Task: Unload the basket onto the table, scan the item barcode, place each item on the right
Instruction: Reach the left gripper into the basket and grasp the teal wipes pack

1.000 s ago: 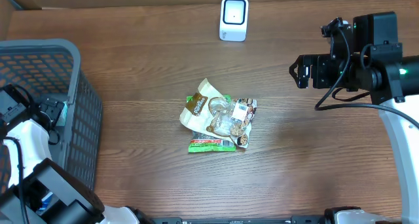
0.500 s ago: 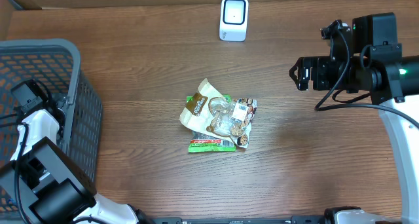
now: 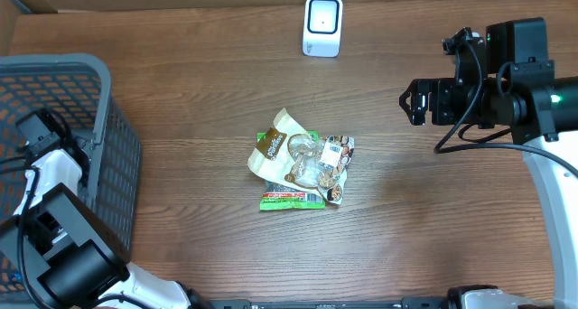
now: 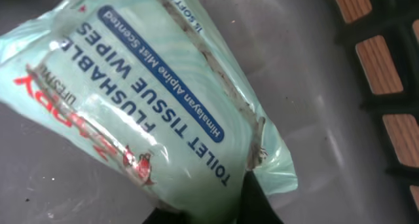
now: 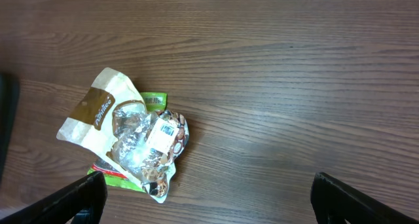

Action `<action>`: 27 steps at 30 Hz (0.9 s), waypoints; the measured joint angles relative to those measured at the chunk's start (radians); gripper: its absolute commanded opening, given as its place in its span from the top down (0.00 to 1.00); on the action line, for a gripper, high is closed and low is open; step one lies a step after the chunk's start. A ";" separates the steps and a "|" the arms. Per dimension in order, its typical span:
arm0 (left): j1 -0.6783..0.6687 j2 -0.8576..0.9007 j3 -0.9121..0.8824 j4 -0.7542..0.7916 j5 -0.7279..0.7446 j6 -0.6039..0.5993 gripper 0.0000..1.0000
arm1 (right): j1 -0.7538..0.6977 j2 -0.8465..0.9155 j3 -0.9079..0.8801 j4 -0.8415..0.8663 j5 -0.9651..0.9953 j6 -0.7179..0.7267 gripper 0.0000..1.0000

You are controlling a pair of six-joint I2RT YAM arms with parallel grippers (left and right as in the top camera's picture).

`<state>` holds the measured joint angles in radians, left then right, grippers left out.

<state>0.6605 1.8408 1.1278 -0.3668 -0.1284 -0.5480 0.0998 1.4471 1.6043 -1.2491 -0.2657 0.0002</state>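
A pale green pack of flushable toilet tissue wipes [image 4: 150, 99] lies on the grey floor of the basket and fills the left wrist view. My left gripper [image 4: 213, 207] is shut on the pack's near end, with a dark finger on each side. From overhead both arms show, the left reaching into the basket [image 3: 99, 83]. The white scanner [image 3: 322, 25] stands at the table's back centre. My right gripper [image 3: 411, 101] hovers open over the right side of the table, its fingers [image 5: 85, 191] spread wide with nothing between them.
A pile of snack packets [image 3: 302, 160] lies mid-table, also in the right wrist view as a tan, foil and green heap [image 5: 131, 132]. The basket's dark lattice wall [image 4: 380, 67] rises just right of the wipes. Cardboard edges the far side.
My left arm has moved down deeper into the basket, and its jaws have closed on the wipes pack. The right arm and the snack pile have not moved.
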 measured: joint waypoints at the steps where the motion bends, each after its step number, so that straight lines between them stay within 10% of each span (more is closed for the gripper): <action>1: 0.000 0.000 0.002 -0.008 0.005 0.000 0.96 | 0.000 0.000 0.000 0.000 0.000 0.000 0.00; 13: 0.002 -0.113 0.048 -0.347 0.208 0.007 0.96 | 0.000 0.000 0.000 0.000 0.000 0.001 0.00; 27: -0.103 -0.613 0.506 -0.780 0.372 0.150 0.96 | 0.000 0.000 0.000 0.006 0.000 0.000 0.01</action>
<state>0.5579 1.2282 1.6337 -1.1469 0.2440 -0.3981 0.0998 1.4471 1.6047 -1.2427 -0.2661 0.0002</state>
